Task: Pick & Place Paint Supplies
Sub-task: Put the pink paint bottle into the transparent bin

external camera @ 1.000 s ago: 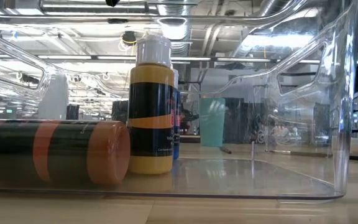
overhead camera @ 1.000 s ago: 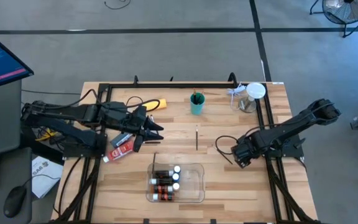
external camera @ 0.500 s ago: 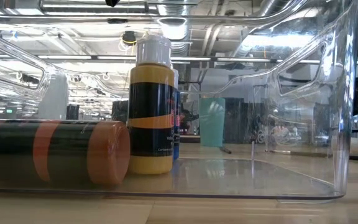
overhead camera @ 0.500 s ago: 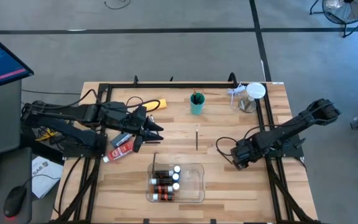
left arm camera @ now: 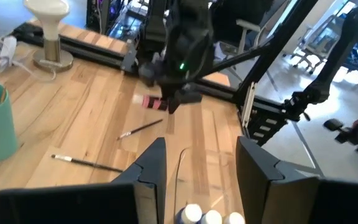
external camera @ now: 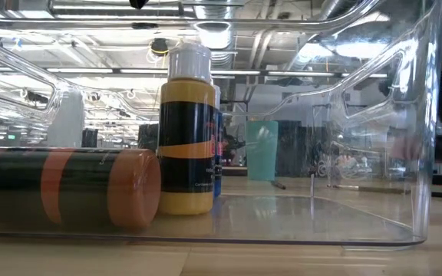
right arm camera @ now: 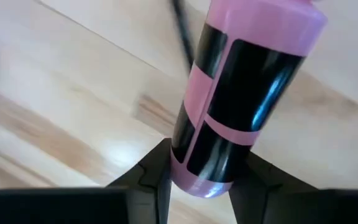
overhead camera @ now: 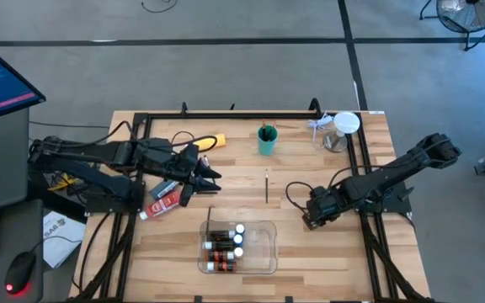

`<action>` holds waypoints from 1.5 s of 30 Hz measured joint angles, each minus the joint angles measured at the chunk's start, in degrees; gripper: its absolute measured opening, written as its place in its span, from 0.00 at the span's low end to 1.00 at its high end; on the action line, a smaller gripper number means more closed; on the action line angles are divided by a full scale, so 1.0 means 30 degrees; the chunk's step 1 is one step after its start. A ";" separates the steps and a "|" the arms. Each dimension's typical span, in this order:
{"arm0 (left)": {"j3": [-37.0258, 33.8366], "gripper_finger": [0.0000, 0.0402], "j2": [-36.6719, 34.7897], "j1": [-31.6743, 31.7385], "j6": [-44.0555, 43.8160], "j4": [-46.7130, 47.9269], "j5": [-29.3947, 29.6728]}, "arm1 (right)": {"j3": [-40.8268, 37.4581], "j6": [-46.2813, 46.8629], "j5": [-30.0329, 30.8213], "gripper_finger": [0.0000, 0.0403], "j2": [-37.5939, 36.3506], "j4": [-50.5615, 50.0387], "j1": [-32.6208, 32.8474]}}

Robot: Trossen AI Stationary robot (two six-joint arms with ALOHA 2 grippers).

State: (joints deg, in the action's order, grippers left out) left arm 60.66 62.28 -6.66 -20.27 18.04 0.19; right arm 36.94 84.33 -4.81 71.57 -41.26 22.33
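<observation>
A pink paint bottle with black label bands is seen pinched between the fingers of the right tool, low over the bench, just right of the clear tray. A brush lies beyond the tray. The left tool waits left of the tray, jaws parted around nothing. The bottle is gripped near one end, so it could be swung or dropped when lifted.
</observation>
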 joint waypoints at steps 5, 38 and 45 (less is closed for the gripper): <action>-0.0994 0.25 0.0007 0.0000 -0.0022 -0.0119 0.0007 | 0.1886 -0.0088 0.1611 0.31 0.0000 -0.0468 -0.0170; -0.2389 0.49 0.7549 0.6957 -1.4191 -2.0365 -0.9275 | 0.8934 -0.8307 0.7047 0.28 0.0328 0.9257 -0.4416; -0.0409 0.51 0.9011 0.7604 -1.4096 -2.0169 -0.9233 | 0.8912 -0.8285 0.7044 0.28 0.0663 1.0335 -0.4073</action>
State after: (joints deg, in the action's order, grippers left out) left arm 59.44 89.31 16.16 -62.56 -42.47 -27.51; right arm 63.68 59.47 16.32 73.56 -10.25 10.11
